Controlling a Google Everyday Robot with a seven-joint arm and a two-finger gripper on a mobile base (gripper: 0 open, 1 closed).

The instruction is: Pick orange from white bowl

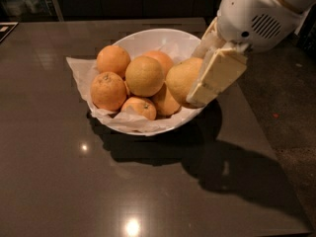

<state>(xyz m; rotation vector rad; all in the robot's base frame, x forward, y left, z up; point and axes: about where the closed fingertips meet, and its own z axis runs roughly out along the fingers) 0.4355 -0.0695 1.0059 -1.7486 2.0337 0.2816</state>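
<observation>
Claw (193,89) clamped on the orange (180,79) (pale one) at edge of white bowl (148,33).

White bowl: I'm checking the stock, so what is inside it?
Crumpled paper lines the bowl, with a pile of fruit on it. The claw grips the pale orange at the right rim. The bowl's floor and any fruit lower down are covered.

Light is dim and falls from overhead. The glossy dark worktop (49,181) carries one bright glare spot near the bottom edge and a fainter one left of the white bowl (148,37). The bowl and the end effector (197,80), clasping the orange (178,78) over the bowl's right rim, cast a heavy shadow forward and rightward. The background is nearly black.
</observation>
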